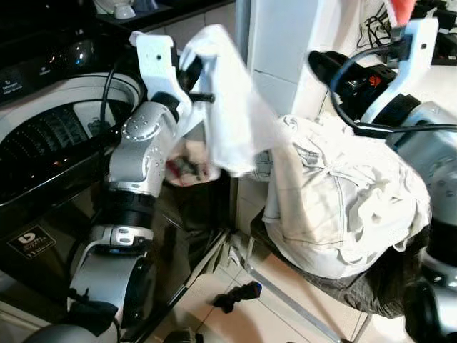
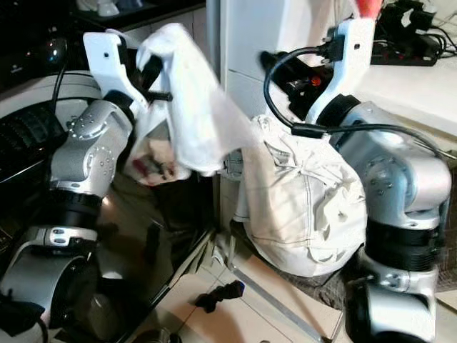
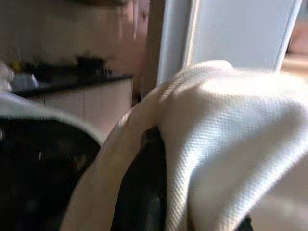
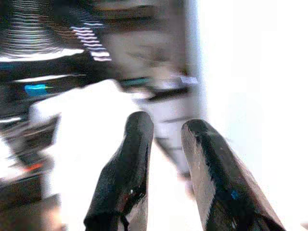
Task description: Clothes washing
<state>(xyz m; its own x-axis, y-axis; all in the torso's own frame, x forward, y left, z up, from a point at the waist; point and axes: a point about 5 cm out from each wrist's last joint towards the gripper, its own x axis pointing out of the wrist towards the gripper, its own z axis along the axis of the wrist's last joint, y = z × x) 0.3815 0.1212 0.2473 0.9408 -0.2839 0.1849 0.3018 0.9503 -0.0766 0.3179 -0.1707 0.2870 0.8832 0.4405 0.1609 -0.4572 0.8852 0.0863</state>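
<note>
My left gripper (image 1: 194, 73) is raised beside the washing machine (image 1: 50, 136) and is shut on a white garment (image 1: 232, 107). The garment hangs down from the gripper toward the laundry pile. In the left wrist view the same cloth (image 3: 231, 125) drapes over a black finger (image 3: 144, 192). A heap of white clothes (image 1: 343, 207) rests on a low rack to the right. My right gripper (image 1: 319, 63) is held high above that heap. Its fingers (image 4: 127, 168) stand slightly apart with nothing between them.
The washer's dark open tub (image 1: 39, 143) lies at the left, below the left arm. A small pink-and-white item (image 1: 189, 166) hangs from the left gripper with the white garment. A black object (image 1: 239, 293) lies on the tiled floor. A white cabinet (image 1: 285, 43) stands behind.
</note>
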